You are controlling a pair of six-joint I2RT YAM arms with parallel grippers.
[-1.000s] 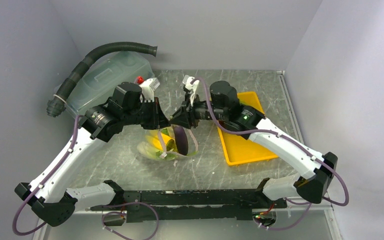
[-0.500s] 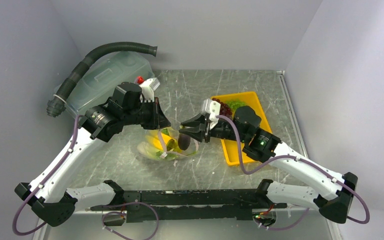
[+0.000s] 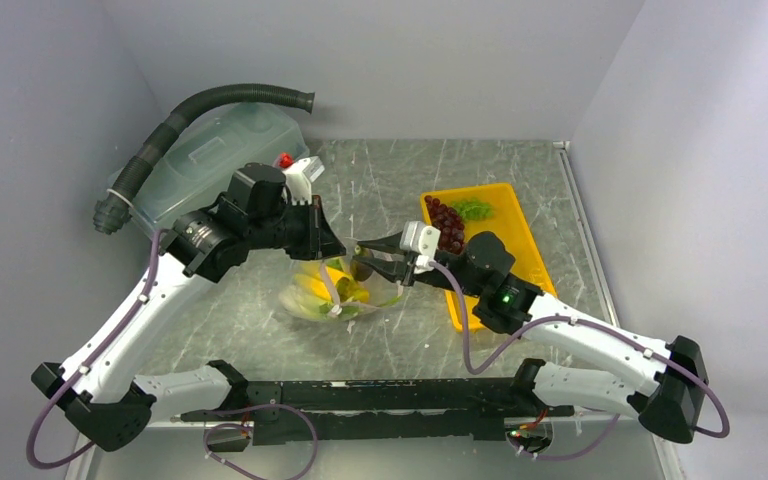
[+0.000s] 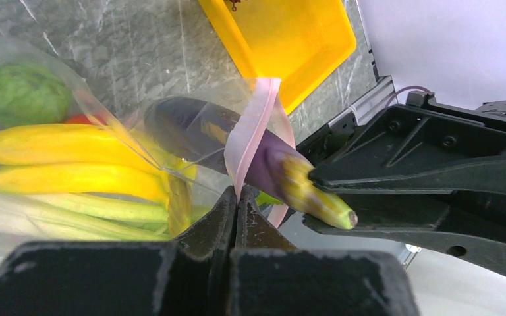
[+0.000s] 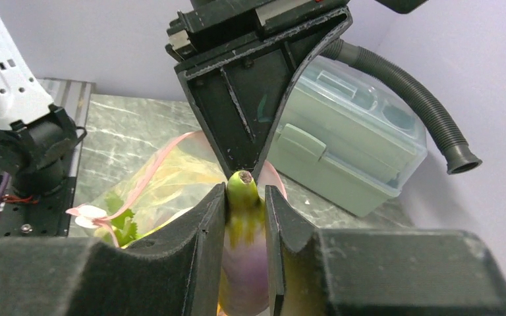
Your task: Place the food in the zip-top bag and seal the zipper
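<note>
The zip-top bag (image 3: 322, 296) lies mid-table, its mouth lifted by my left gripper (image 3: 332, 248), which is shut on the pink zipper (image 4: 253, 125). Bananas (image 4: 59, 141), celery (image 4: 99, 207), a round green vegetable (image 4: 23, 92) and a bit of red pepper (image 4: 79, 119) lie inside the bag. Level with the mouth, my right gripper (image 3: 360, 262) is shut on the purple eggplant (image 5: 244, 263). The eggplant's (image 4: 263, 161) rounded end pokes into the opening, its green stem between the fingers. Grapes (image 3: 447, 225) and leafy greens (image 3: 474, 209) sit in the yellow tray.
The yellow tray (image 3: 535, 250) stands right of the bag, partly under my right arm. A translucent lidded tub (image 3: 210, 150) with a black corrugated hose (image 3: 190, 110) over it occupies the back left. Grey walls close in the table.
My right wrist has tilted, turning the eggplant from hanging over the bag to lying level at its mouth. The left gripper has kept its hold.
</note>
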